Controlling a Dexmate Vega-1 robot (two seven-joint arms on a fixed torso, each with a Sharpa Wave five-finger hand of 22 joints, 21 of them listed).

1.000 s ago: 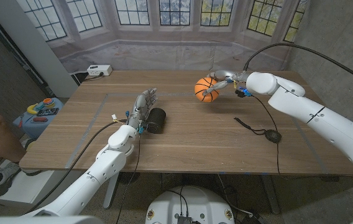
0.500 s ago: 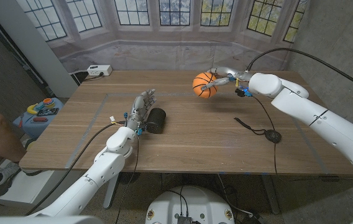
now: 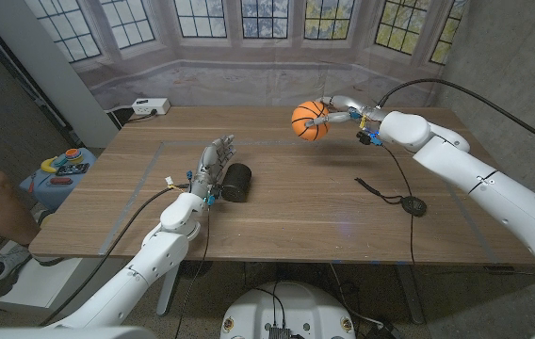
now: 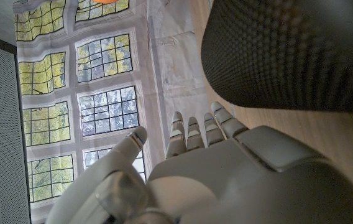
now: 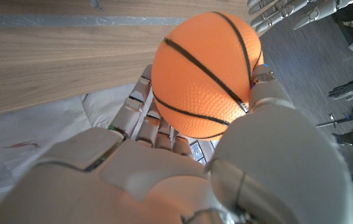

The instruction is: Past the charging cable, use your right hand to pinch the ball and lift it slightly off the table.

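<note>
Orange ball (image 3: 311, 121) now sits higher off the surface (image 3: 286, 202), pinched in the right robot hand (image 3: 341, 114), so the lift looks still under way.

Pebbled matt rubber ball (image 3: 310, 121), wood-grain table (image 3: 286, 202), smooth glossy plastic right hand (image 3: 346, 110)

black cylinder (image 4: 294, 53) cut off, toy (image 3: 60, 168) indistinct

Glossy white arms (image 3: 475, 174), pale grey jointed hands (image 3: 213, 162), apparently black trailing cables (image 3: 395, 184).
</note>
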